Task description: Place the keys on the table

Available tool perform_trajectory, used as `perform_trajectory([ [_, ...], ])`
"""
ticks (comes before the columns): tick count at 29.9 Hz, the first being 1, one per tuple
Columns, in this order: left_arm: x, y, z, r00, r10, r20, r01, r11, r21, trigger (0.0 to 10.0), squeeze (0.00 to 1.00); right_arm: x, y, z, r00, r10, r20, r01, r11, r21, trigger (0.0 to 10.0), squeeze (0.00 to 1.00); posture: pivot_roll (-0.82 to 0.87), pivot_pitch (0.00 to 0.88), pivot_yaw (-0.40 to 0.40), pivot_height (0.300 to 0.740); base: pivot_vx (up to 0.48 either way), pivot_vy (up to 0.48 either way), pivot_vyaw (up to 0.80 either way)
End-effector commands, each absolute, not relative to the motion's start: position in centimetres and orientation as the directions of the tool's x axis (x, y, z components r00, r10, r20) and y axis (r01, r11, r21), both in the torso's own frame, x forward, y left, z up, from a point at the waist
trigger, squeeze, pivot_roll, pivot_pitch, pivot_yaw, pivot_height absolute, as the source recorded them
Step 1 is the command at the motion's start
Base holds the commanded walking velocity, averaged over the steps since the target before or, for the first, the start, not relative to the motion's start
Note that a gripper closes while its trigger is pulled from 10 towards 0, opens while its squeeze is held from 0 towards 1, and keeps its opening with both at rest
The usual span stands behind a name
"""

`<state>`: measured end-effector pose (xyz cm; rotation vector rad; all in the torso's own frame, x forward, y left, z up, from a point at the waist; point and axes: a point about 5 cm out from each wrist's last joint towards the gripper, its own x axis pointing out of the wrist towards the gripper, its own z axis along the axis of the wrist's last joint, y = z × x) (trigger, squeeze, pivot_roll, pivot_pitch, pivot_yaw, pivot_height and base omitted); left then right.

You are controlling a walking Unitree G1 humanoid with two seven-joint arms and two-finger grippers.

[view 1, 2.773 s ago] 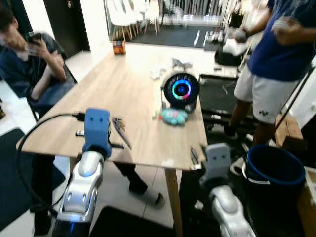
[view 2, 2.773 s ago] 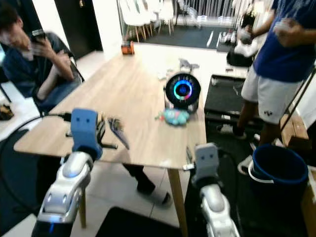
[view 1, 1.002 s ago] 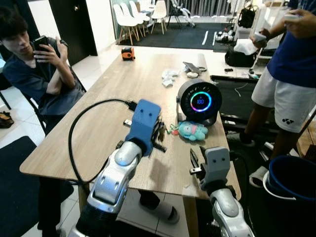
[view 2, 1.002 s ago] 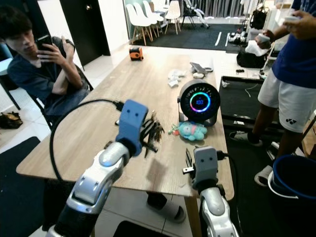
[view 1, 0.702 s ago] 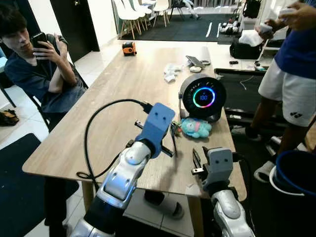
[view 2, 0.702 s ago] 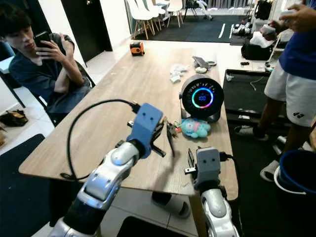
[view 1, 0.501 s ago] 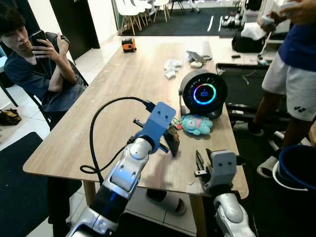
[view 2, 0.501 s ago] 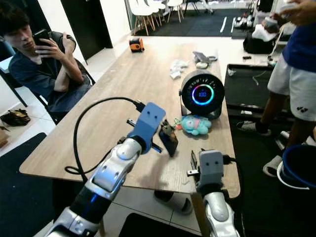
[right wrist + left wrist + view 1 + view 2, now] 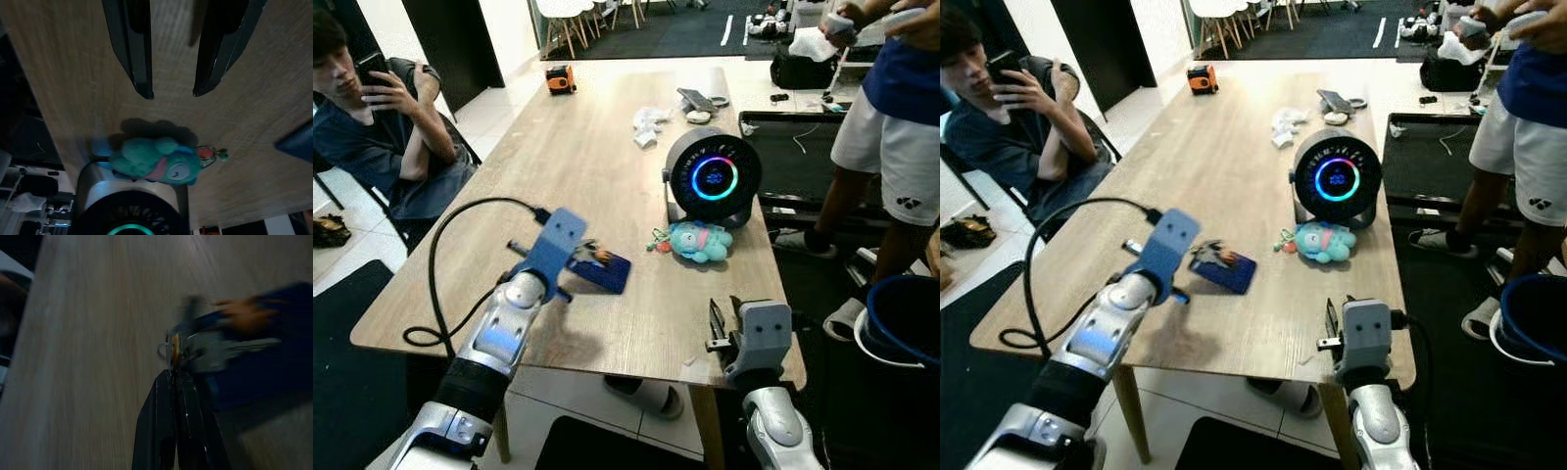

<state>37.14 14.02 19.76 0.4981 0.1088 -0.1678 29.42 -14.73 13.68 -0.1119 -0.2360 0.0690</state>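
A blue round bucket stands on the floor to the right of the table, its dark inside too shadowed to tell what it holds. The table is a long rectangle of pale wood with a fine straight grain. On it, toward the near left, lie the keys: a bunch of small metal keys on a ring with a flat dark-blue rectangular tag, resting on the wood. The left gripper is at the left end of the bunch, its two black fingers pressed together on the key ring, as the left wrist view shows through some blur. To the right of the keys lies a soft turquoise plush toy with a small charm at its left end, and just beyond it stands a round black fan with a glowing ring of blue, green and pink light on its face. Further off on the table are crumpled white scraps and, at the far left corner, a small orange-and-black object. The right gripper hovers over the near right part of the table, its fingers apart with nothing between them. A seated person holds up a phone at the far left; another person in white shorts stands at the right.
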Motion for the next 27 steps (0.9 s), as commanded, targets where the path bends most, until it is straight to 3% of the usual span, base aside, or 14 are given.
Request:
perform_trajectory([
  [1,36.9,14.5,18.7,0.973,-0.129,-0.191,0.206,0.855,0.477,10.0,0.64,29.3,-14.5,12.9,0.978,0.084,0.190,-0.063,0.991,-0.115,10.0,0.00,0.03,0.243,0.139,0.740,0.000,0.000,0.00],
  [2,36.8,14.4,18.3,0.971,-0.131,-0.198,0.212,0.856,0.472,10.0,1.00,29.3,-14.5,13.0,0.978,0.086,0.191,-0.065,0.991,-0.115,10.0,0.00,0.03,0.242,0.135,0.740,0.000,0.000,0.00],
  [9,36.5,14.5,18.8,0.978,-0.127,-0.168,0.189,0.883,0.430,10.0,1.00,29.4,-14.6,13.1,0.977,0.087,0.193,-0.065,0.991,-0.117,10.0,0.00,0.03,0.238,0.133,0.740,0.000,0.000,0.00],
  [10,36.5,14.6,19.1,0.980,-0.127,-0.152,0.179,0.895,0.409,10.0,0.05,29.4,-14.6,13.1,0.977,0.087,0.192,-0.065,0.991,-0.118,10.0,0.00,0.03,0.238,0.133,0.740,0.000,0.000,0.00],
  [11,36.5,15.1,19.9,0.986,-0.118,-0.118,0.153,0.923,0.353,10.0,0.00,29.4,-14.6,13.1,0.977,0.087,0.193,-0.065,0.991,-0.117,10.0,0.00,0.03,0.238,0.133,0.740,0.000,0.000,0.00],
  [15,36.3,16.2,21.0,0.994,-0.093,-0.059,0.106,0.956,0.273,10.0,0.00,29.4,-14.6,13.1,0.977,0.087,0.193,-0.065,0.991,-0.116,10.0,0.00,0.04,0.229,0.134,0.740,0.000,0.000,0.00],
  [20,34.4,20.4,21.7,1.000,0.009,0.020,-0.012,0.989,0.147,10.0,0.00,29.5,-14.6,12.9,0.978,0.090,0.189,-0.070,0.991,-0.112,10.0,0.00,0.06,0.211,0.123,0.740,0.000,0.000,0.00],
  [27,31.2,20.8,19.6,1.000,0.003,-0.025,-0.003,1.000,0.005,10.0,0.00,29.5,-15.1,13.2,0.979,0.076,0.191,-0.062,0.995,-0.080,10.0,0.00,0.07,0.190,0.107,0.740,0.000,0.000,0.00],
])
